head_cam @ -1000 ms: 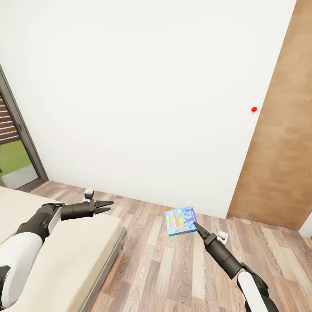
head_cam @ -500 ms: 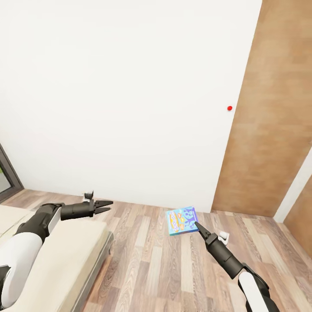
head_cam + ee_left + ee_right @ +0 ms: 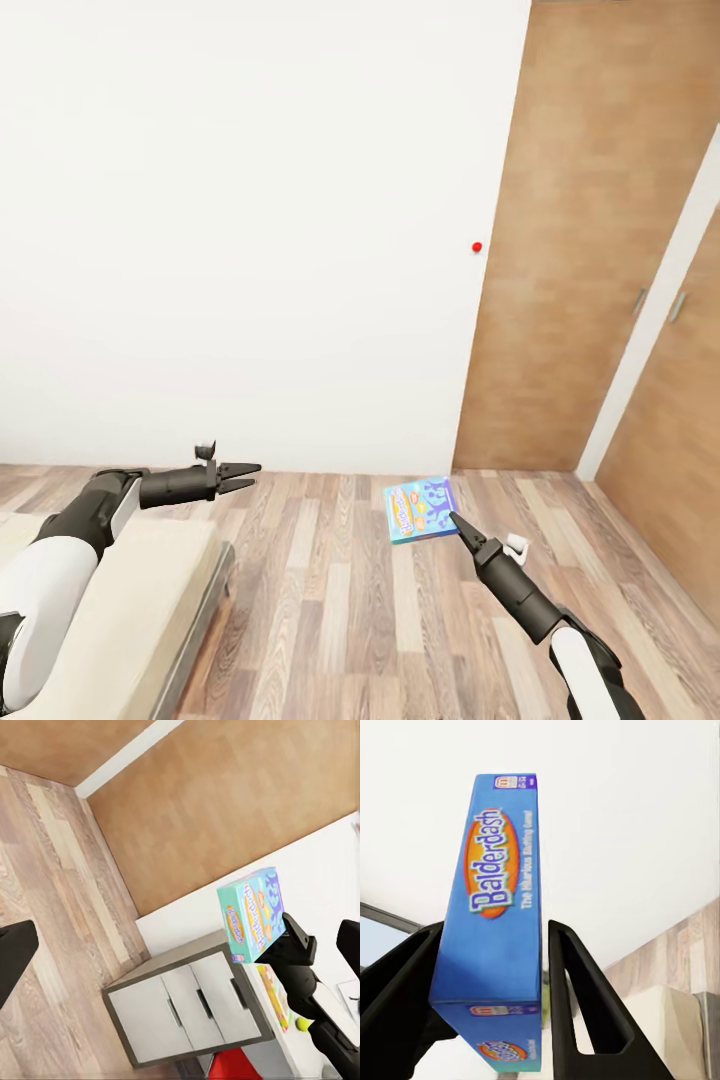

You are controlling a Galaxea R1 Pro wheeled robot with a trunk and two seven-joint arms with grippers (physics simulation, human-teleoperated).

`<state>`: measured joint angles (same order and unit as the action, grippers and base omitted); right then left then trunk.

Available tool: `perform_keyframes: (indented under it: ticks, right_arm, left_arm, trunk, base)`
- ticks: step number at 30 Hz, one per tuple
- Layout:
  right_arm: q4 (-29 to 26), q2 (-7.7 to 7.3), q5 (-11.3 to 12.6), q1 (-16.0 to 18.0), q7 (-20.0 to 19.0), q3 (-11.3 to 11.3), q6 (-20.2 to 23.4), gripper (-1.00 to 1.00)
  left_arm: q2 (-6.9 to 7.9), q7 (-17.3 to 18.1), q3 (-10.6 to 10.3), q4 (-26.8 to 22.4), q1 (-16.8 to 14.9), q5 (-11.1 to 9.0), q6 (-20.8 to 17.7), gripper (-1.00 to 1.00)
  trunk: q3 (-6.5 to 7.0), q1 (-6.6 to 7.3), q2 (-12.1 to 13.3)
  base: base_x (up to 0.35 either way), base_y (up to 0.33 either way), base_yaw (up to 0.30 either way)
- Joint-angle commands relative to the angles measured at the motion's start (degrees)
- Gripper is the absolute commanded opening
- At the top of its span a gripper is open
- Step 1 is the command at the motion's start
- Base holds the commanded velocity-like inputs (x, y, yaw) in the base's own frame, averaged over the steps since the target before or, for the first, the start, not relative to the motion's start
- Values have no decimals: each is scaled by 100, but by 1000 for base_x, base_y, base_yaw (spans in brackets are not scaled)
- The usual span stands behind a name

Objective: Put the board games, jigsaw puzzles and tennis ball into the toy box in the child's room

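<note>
Between the right fingers (image 3: 452, 518), the board game (image 3: 419, 509) is clamped, face tilted up.

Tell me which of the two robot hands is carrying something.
The right hand: it is closed on the blue Balderdash board game box, held above the wood floor. The left hand holds nothing and sits above the bed corner.

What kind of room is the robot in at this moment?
Probably a bedroom in a home: a cream bed stands on a wood-plank floor, beside a white wall and wooden doors.
</note>
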<state>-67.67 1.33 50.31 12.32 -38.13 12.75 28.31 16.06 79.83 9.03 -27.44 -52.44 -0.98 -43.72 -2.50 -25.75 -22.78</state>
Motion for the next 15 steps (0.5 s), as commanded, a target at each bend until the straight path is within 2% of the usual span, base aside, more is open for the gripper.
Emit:
perform_keyframes:
  ticks: [1,6,11,15]
  right_arm:
    - [0,7,44,7,-7,13,52,-100]
    - [-6,7,34,7,9,13,47,-100]
    - [-9,8,19,7,18,17,53,-100]
    - [-9,6,35,7,16,17,59,-100]
  left_arm:
    - [2,16,2,-1,-3,-8,-59,100]
    - [2,19,2,-4,-3,-8,-58,100]
    - [2,20,2,-3,-3,-8,-58,100]
    - [2,20,2,-5,-3,-8,-60,100]
  trunk:
    - [-13,-3,-14]
    - [-13,-3,-14]
    - [-13,-3,-14]
    - [-13,-3,-14]
  base:
    - [-43,28,-278]
    - [-16,11,-203]
    - [-8,7,-37]
    - [-87,120,-112]
